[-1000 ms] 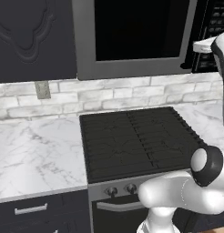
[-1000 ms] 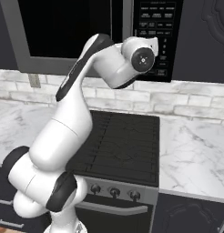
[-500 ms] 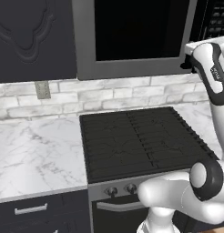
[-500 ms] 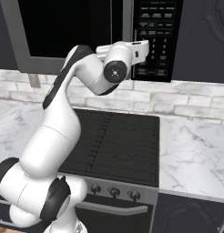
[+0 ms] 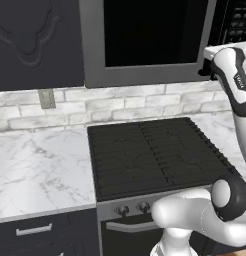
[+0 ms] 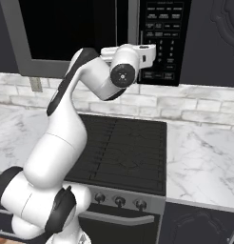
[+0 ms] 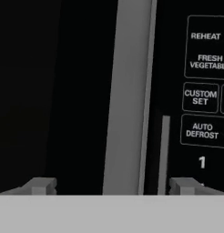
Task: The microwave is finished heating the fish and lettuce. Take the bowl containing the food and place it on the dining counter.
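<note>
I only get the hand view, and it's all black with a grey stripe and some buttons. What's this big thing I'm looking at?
Observer: It's the microwave, built in above a black stove. Your stripe is the edge of its frame, next to the keypad.
Operator: Is it open?
Observer: No. Both base views show the door shut flat in its frame. The glass is too dark to tell what's inside.
Operator: Where's my arm?
Observer: The arm reaches up over the stove. Its open tool faces the seam between door and keypad.
</note>
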